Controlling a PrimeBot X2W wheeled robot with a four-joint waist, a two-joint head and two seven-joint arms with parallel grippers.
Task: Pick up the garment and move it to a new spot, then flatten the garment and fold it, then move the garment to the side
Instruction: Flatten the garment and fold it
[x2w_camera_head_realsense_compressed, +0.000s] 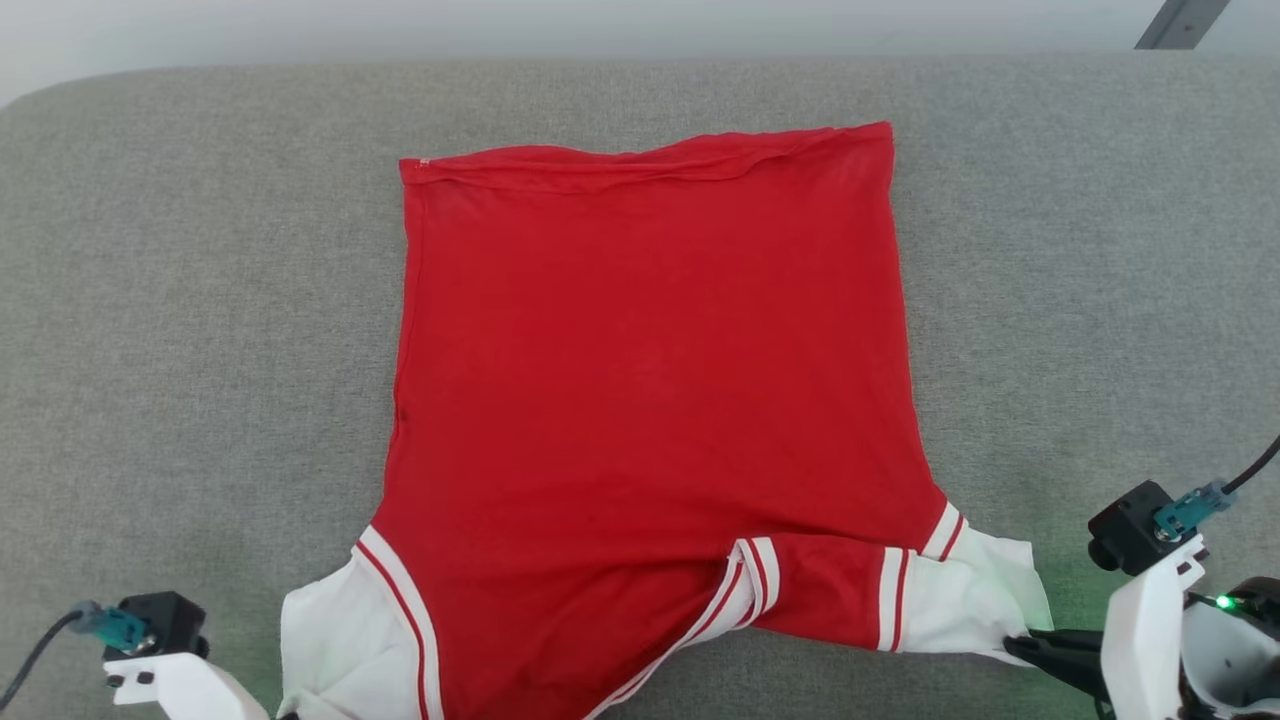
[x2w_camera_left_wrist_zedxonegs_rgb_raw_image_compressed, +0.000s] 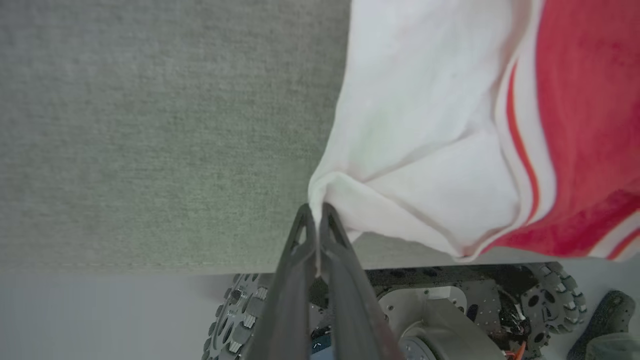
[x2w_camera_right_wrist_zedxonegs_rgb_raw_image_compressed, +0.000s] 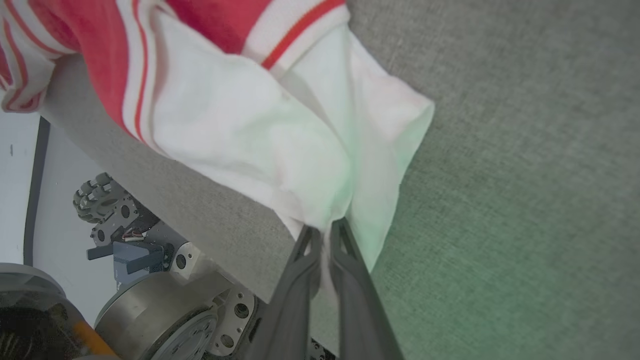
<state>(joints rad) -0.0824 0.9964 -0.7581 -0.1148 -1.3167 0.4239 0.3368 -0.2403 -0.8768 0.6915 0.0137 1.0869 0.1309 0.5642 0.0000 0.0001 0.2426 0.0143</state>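
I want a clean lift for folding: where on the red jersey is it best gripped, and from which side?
The garment lies flat, hem far, its white sleeves held at the near edge of the table. Grip each sleeve's outer corner, coming in from the robot's side, one end effector per sleeve. The left end effector and right end effector are shut there.

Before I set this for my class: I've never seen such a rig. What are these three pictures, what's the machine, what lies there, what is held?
A wheeled robot with two arms took them. One looks down from its head; the other two look along each wrist's dark fingers. A red jersey lies spread on a grey cloth-covered surface. The left tool is shut on one white sleeve, the right tool on the other.
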